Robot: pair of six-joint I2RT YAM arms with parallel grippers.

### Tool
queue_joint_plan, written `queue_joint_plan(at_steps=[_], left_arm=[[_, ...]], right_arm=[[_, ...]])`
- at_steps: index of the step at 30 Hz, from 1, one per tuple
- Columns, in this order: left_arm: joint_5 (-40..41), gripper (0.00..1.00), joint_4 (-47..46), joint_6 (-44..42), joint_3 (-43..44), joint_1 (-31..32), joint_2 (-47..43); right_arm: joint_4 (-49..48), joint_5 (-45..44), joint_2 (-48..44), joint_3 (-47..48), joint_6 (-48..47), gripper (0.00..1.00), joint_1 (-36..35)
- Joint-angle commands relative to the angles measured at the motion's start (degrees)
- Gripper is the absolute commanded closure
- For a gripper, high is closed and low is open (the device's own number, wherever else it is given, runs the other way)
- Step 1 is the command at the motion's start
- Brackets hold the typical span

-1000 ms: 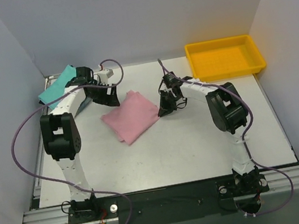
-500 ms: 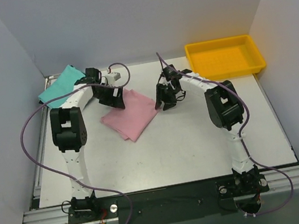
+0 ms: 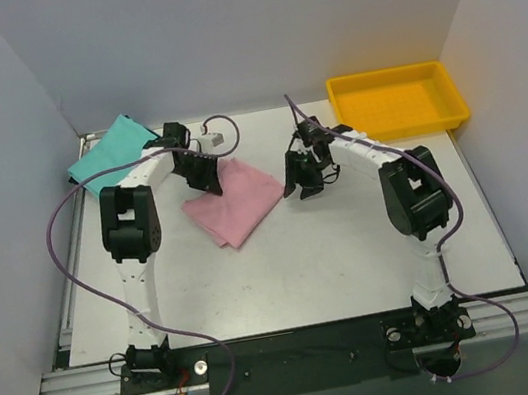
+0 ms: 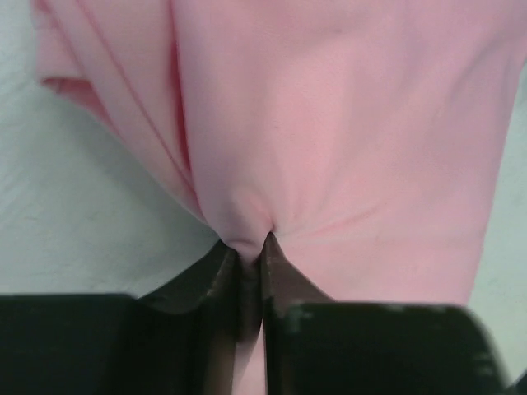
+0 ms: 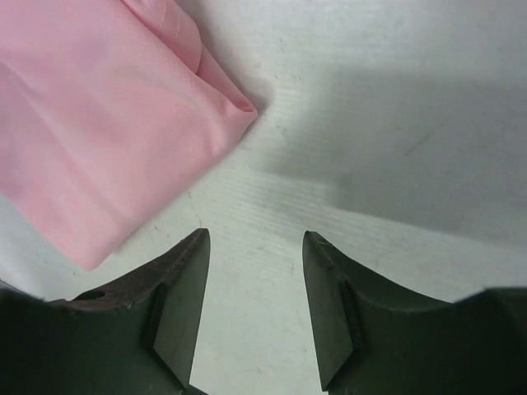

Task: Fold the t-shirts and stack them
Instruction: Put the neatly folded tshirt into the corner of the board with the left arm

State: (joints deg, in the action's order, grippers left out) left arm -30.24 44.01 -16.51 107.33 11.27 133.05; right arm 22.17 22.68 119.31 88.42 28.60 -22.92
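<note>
Over the table (image 3: pixel 335 257), from the top camera, the pink shirt (image 3: pixel 233 203) lies near the middle, folded into a rough square and turned like a diamond. A teal shirt (image 3: pixel 105 153) sits at ten o'clock from it, by the far left corner. A yellow tray (image 3: pixel 397 102) stands at two o'clock, well apart. The left jaws are down on the pink shirt's eleven o'clock edge. The right jaws hang just beside its three o'clock corner.

At the left wrist, the left jaws are pressed together on a small pinch of pink cloth, and creases fan out from the bite toward twelve o'clock. Bare table shows at nine o'clock.

At the right wrist, the right jaws are spread with only bare table between them. The shirt's folded corner lies at twelve o'clock, short of the tips and not touched.

The folding of the pink shirt looks done or close to it. The step in hand seems to be taking hold of it to stack it with the teal shirt. A grip on one edge alone may let the layers fall open. The next move therefore calls for a low, slow carry toward ten o'clock, or for the right jaws to take the near corner first.
</note>
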Motion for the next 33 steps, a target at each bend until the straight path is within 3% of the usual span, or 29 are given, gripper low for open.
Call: queue_joint_plan(at_steps=[1,6,14,20,27,33], left_arm=[[-5.88,1.00,6.43,1.21,2.26,0.34,4.32],[-4.67,1.00,4.86,4.56,4.46,-1.16,1.61],[17.12,1.00,7.49,-6.07,12.20,-1.07,-2.89],[31.97,1.00,4.25,-14.76,11.85,-1.07,-6.05],[40.34,1.00,2.93,-20.05,14.57,-0.90,-8.34],[42.63,1.00,4.32,-21.54,16.59,-0.81,-10.62]], right_arm=[[-0.90,-2.02,-7.15,-5.52,-0.12,0.55,1.73],[-2.22,-2.20,-11.63,-11.77,-0.12,0.55,4.72],[-3.80,-2.90,-16.30,-19.42,-0.65,0.55,8.76],[-4.24,-3.25,-17.35,-21.53,-1.27,0.55,10.35],[-4.24,-3.43,-17.53,-22.33,-1.53,0.55,11.14],[-4.33,-3.69,-17.97,-23.29,-1.88,0.55,11.84]])
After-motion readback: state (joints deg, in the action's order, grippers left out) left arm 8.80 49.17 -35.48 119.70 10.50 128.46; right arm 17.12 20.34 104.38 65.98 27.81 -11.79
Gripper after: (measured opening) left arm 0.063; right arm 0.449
